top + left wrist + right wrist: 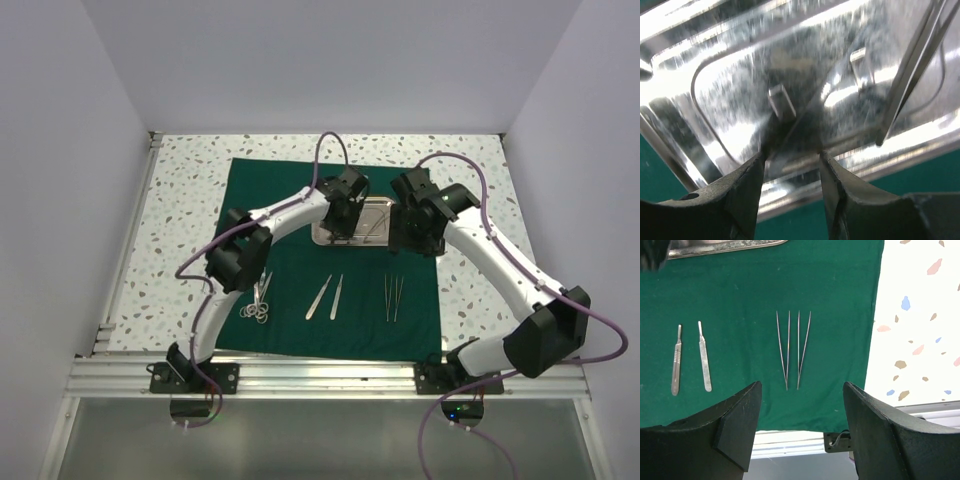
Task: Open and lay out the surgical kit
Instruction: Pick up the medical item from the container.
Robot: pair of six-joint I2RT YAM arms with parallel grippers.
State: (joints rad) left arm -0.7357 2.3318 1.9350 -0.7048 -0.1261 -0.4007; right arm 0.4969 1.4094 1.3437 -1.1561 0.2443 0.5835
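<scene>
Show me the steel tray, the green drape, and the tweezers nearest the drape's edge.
Steel tray (910,147), left wrist view, near rim.
Green drape (740,290), right wrist view, bare cloth.
Tweezers nearest the drape's edge (799,382), right wrist view, joined end.

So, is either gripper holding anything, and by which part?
Nothing held: left gripper open over the steel tray, right gripper open above the green cloth.

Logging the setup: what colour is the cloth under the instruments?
Plain dark green cloth, clearest from the top external camera.
</scene>
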